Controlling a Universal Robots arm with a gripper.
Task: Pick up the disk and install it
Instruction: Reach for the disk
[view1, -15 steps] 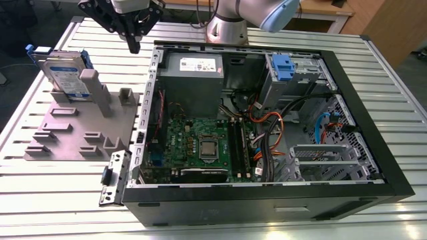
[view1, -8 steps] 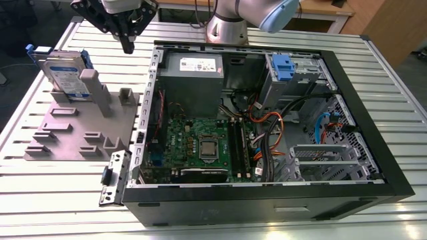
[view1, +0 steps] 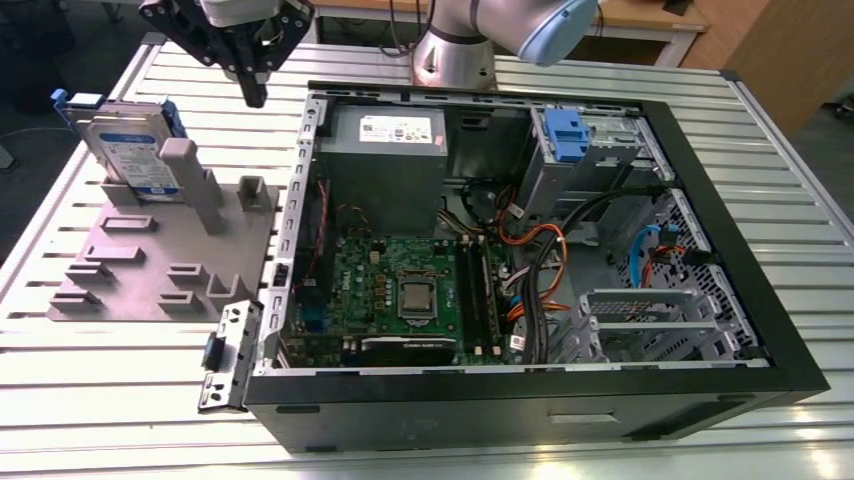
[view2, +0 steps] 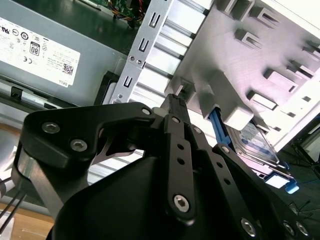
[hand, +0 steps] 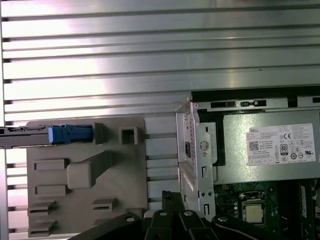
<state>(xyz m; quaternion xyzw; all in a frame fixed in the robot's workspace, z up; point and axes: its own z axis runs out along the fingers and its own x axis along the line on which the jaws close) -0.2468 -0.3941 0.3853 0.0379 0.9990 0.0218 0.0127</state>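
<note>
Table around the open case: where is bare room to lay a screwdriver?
Bare table lies between the fixture and the near edge, and beside the case on the exterior view's right. Crowded: the gap between fixture and case, where a bracket lies.

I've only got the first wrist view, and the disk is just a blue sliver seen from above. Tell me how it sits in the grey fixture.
Observer: In the exterior view the disk stands upright on its edge in a slot at the far end of the grey fixture. Its labelled face is turned toward that camera.
Operator: Now place the tool against it.
Observer: The tool hangs at the exterior view's right of the disk, apart from it and holding nothing. It is between the disk and the computer case wall.
</note>
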